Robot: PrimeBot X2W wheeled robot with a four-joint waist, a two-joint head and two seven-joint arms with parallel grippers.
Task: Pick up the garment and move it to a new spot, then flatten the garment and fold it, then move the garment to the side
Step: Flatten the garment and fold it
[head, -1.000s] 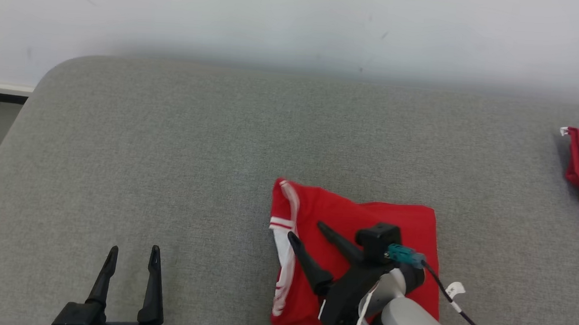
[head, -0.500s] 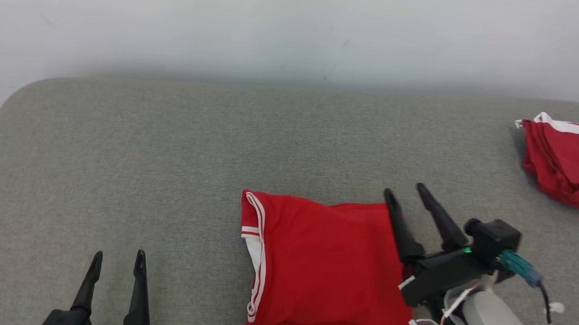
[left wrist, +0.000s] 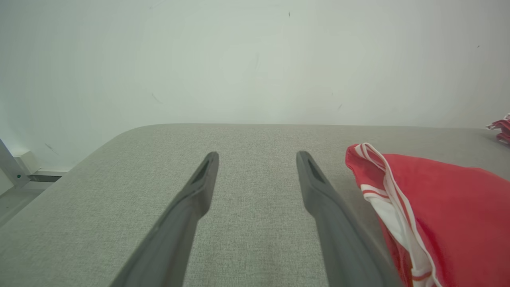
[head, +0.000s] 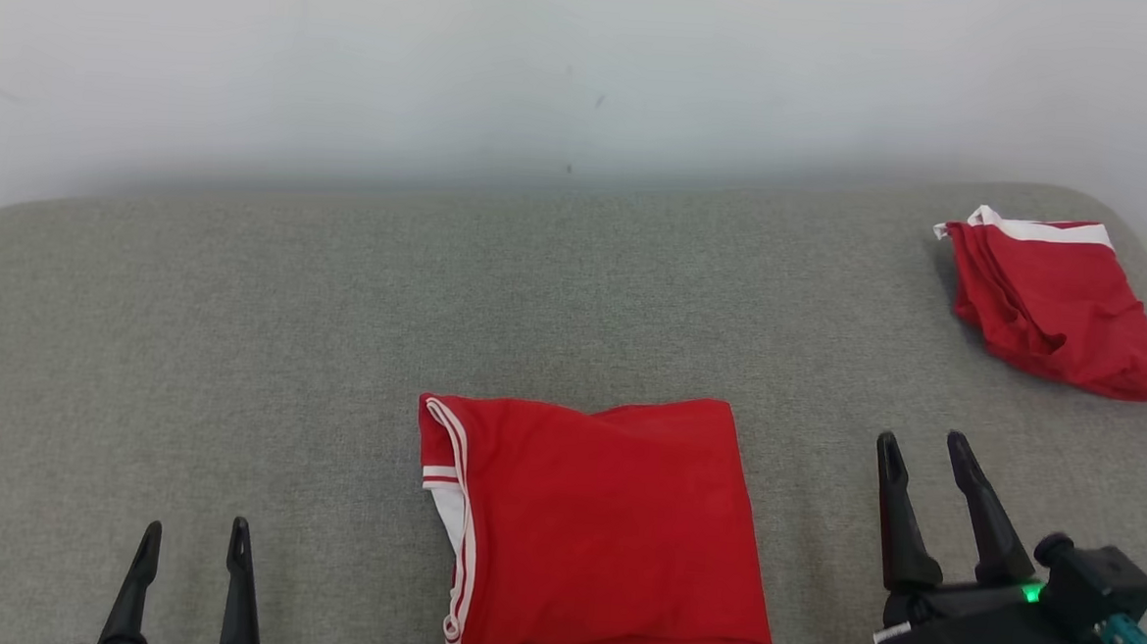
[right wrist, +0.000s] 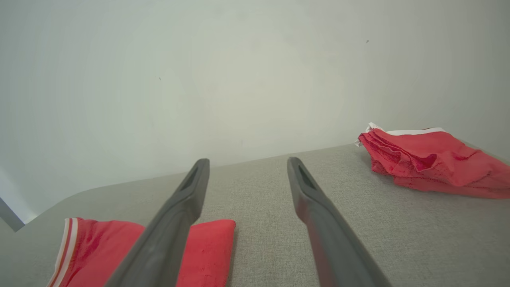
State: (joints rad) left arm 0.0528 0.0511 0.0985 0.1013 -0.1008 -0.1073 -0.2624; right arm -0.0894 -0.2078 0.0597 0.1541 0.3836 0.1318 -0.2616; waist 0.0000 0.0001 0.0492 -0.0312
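Pincers, 2 of them, are flanking a folded red garment (head: 592, 529) that is lying flat on a grey padded surface (head: 240, 324) in front of a pale wall (head: 548, 65). Starting at the left, the left pincer (head: 196, 528) is sitting low at the near edge. Its 2 dark fingers are spread apart and gripping nothing, and their tips are pointing toward the wall. To its right, well apart from it, the garment is resting as a neat rectangle, with its white-striped hem facing the left pincer. Further right, the right pincer (head: 921, 440) is standing clear of the garment's right edge, not touching it. Its fingers are also spread wide and empty. Beyond the right pincer and to its right, a second red garment (head: 1056, 298) with white trim is lying in a looser heap near the far right corner of the surface.
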